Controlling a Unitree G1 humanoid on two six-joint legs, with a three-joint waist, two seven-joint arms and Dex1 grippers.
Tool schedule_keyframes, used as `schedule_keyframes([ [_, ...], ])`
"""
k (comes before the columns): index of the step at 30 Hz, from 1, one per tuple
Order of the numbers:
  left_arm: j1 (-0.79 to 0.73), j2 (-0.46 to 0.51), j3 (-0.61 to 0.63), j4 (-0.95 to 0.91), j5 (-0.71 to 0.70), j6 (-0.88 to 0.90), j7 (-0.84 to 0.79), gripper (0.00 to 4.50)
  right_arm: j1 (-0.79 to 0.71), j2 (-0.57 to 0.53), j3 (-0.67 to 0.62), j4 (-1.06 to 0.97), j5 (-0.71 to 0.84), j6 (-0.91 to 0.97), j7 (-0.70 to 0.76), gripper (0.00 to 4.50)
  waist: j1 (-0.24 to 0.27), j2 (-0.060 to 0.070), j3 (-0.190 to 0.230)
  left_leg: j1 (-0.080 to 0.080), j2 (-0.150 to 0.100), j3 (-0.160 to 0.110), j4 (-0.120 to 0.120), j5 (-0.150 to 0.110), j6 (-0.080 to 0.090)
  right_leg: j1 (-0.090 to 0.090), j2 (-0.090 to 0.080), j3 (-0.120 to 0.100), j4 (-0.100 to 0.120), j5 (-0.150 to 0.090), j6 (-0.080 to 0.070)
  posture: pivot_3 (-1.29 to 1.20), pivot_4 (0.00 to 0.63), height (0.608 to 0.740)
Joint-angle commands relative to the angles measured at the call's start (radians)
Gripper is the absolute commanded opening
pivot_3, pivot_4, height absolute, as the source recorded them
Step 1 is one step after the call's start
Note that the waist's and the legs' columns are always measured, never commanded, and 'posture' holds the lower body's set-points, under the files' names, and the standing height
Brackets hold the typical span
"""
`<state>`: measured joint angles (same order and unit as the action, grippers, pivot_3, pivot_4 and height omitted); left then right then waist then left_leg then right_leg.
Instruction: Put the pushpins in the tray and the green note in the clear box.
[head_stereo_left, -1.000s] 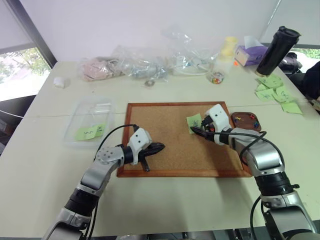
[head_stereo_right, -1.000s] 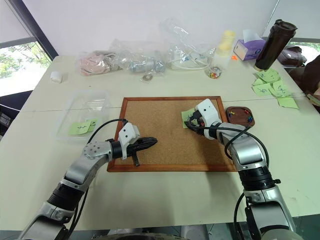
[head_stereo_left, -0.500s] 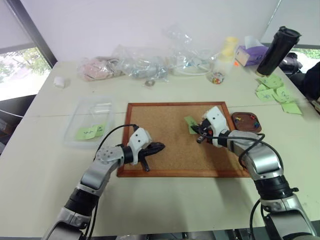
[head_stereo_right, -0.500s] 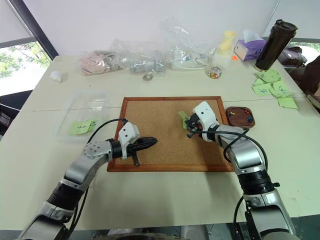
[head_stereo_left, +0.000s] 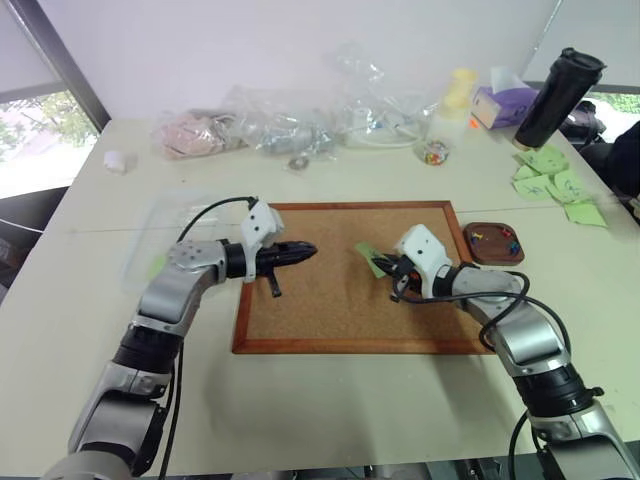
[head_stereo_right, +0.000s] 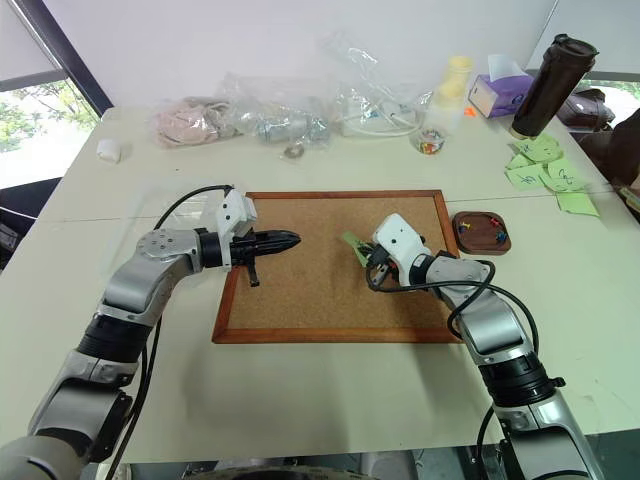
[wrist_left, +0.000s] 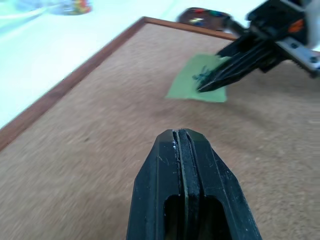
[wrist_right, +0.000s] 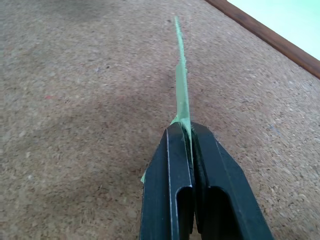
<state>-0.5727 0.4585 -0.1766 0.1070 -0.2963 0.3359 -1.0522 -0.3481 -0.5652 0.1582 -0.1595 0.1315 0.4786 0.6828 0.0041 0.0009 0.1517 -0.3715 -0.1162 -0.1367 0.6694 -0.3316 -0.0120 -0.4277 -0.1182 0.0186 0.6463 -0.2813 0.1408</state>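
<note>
The two eye views look from the robot's head, forward and down over the table (head_stereo_left: 330, 400), far enough back to take in the whole corkboard (head_stereo_left: 330, 300) and both arms. The left wrist view sits just behind the left claw (wrist_left: 182, 137), close and low, facing along it across the corkboard toward the right claw (wrist_left: 207, 86) and the green note (wrist_left: 192, 80). The right wrist view looks along the right claw, very near the note's edge. All views share the corkboard and note.
</note>
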Motion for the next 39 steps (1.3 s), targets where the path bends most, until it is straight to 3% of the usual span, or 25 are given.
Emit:
schedule_keyframes([
  [1, -0.067, 0.002, -0.045, 0.037, 0.033, -0.090, -0.088, 0.00, -0.010, -0.010, 0.012, -0.069, -0.013, -0.019, 0.017, 0.06, 0.000, 0.000, 0.000, 0.000, 0.000, 0.000, 0.000, 0.000, 0.000, 0.000, 0.000, 0.000, 0.000, 0.000, 0.000, 0.00, 0.150, 0.740],
  [3, -0.103, -0.005, -0.073, 0.092, 0.064, -0.134, -0.115, 0.00, -0.005, -0.012, 0.018, -0.090, -0.008, -0.006, 0.031, 0.06, 0.000, 0.000, 0.000, -0.001, 0.000, 0.000, 0.001, 0.000, 0.000, 0.000, 0.000, 0.000, 0.000, 0.000, 0.000, 0.00, 0.150, 0.740],
  [4, -0.117, -0.014, -0.075, 0.116, 0.068, -0.151, -0.122, 0.33, -0.002, -0.014, 0.021, -0.102, -0.005, 0.002, 0.037, 0.02, 0.000, 0.000, 0.000, -0.001, 0.000, 0.000, 0.001, 0.000, 0.000, 0.000, 0.000, 0.000, 0.000, 0.000, 0.000, 0.00, 0.150, 0.740],
  [6, -0.144, -0.028, -0.079, 0.163, 0.081, -0.196, -0.133, 1.00, 0.006, -0.020, 0.031, -0.123, -0.006, 0.007, 0.050, 0.00, 0.000, 0.000, 0.000, -0.001, 0.000, 0.000, 0.001, 0.000, 0.000, 0.000, 0.000, 0.000, 0.000, 0.000, 0.000, 0.00, 0.150, 0.740],
  [10, -0.186, -0.052, -0.098, 0.267, 0.139, -0.334, -0.148, 2.96, 0.013, -0.021, 0.041, -0.149, -0.015, 0.016, 0.055, 0.00, 0.000, 0.000, 0.000, -0.001, 0.000, 0.000, 0.001, 0.000, 0.000, 0.000, 0.000, -0.001, 0.000, 0.000, 0.000, 0.00, 0.150, 0.740],
  [27, -0.293, -0.181, -0.113, 0.524, 0.196, -0.458, -0.201, 2.96, 0.024, -0.029, 0.063, -0.194, -0.032, 0.034, 0.067, 0.00, 0.003, 0.000, 0.000, -0.004, -0.002, -0.003, 0.010, 0.000, 0.000, 0.001, 0.000, -0.003, 0.004, 0.000, 0.000, 0.00, 0.150, 0.740],
  [30, -0.289, -0.182, -0.112, 0.519, 0.193, -0.449, -0.224, 2.12, 0.020, -0.033, 0.062, -0.188, -0.036, 0.033, 0.067, 0.00, 0.002, 0.000, 0.000, -0.004, -0.002, -0.003, 0.010, 0.000, 0.000, 0.001, 0.000, -0.003, 0.004, 0.000, 0.000, 0.00, 0.150, 0.740],
  [34, -0.280, -0.177, -0.096, 0.492, 0.172, -0.412, -0.248, 0.23, 0.016, -0.036, 0.060, -0.180, -0.039, 0.029, 0.068, 0.00, 0.003, 0.000, 0.000, -0.004, -0.002, -0.003, 0.011, 0.000, 0.000, 0.001, 0.000, -0.003, 0.004, 0.000, 0.000, 0.00, 0.150, 0.740],
  [35, -0.278, -0.173, -0.091, 0.478, 0.165, -0.396, -0.253, 0.06, 0.016, -0.038, 0.059, -0.178, -0.040, 0.028, 0.070, 0.00, 0.003, 0.000, 0.000, -0.004, -0.002, -0.003, 0.011, 0.000, 0.000, 0.001, 0.000, -0.003, 0.004, 0.000, 0.000, 0.00, 0.150, 0.740],
  [39, -0.276, -0.163, -0.075, 0.450, 0.162, -0.365, -0.250, 0.06, 0.012, -0.040, 0.055, -0.171, -0.042, 0.029, 0.071, 0.00, 0.002, 0.000, 0.000, -0.004, -0.002, -0.003, 0.011, 0.000, 0.000, 0.001, 0.000, -0.003, 0.004, 0.000, 0.000, 0.00, 0.150, 0.740],
])
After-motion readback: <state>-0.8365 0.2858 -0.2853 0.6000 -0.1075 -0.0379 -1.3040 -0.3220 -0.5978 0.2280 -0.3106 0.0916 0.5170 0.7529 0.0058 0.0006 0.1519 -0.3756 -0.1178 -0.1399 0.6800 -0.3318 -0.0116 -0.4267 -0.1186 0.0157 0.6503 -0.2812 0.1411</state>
